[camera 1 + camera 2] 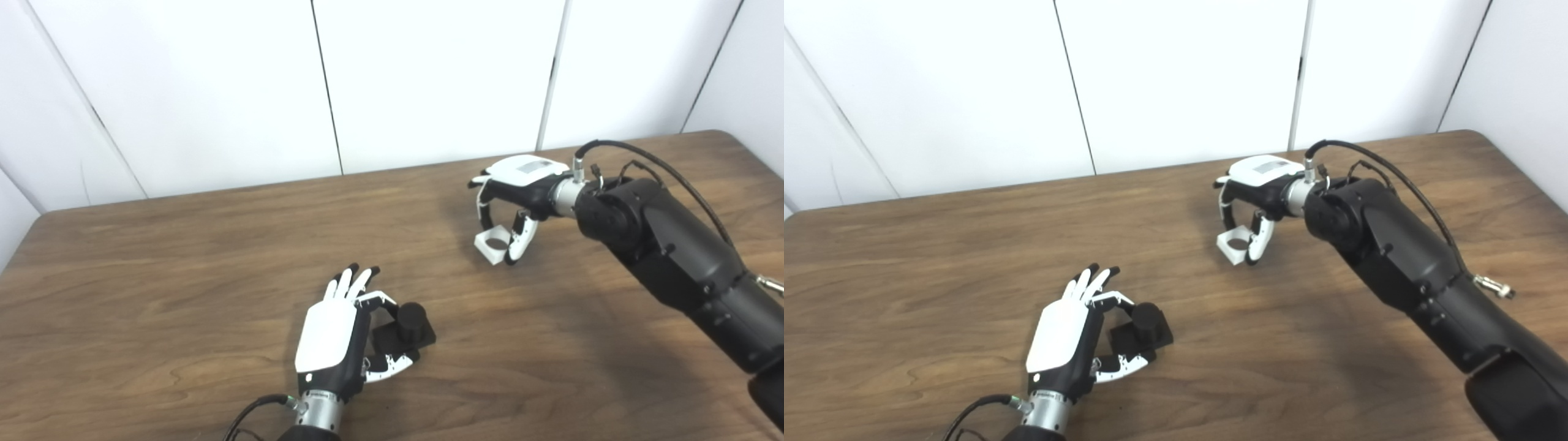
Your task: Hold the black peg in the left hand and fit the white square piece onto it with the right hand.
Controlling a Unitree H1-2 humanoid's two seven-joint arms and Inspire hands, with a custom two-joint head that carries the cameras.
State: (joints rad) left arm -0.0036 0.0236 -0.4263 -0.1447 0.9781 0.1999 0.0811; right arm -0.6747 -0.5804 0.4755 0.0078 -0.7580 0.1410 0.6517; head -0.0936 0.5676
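Two parts were in play here, and we had one near each hand. The black peg (409,329) sat just off the thumb side of our left hand (334,340), its square base flat on the table (184,275) and the round post pointing up. Our index finger and thumb curled around the base from two sides, so we'd call that a loose pinch, though we couldn't tell if it was gripped firmly or only touched. The other fingers stuck straight out, out of the way. Keeping the post upright made sense to us, since the hole has to come down over it.

The white square piece (493,243) was well apart from the peg, over under our right hand (520,190). That hand arched above it palm down, with fingers (522,240) reaching down on either side. It looked pinched between them, hole facing up, either at the wood or off it; we honestly couldn't say which. Holding it by the edges left the hole clear for the post.

Our guess: both grasps were already settled, and the carry toward the peg was under way.
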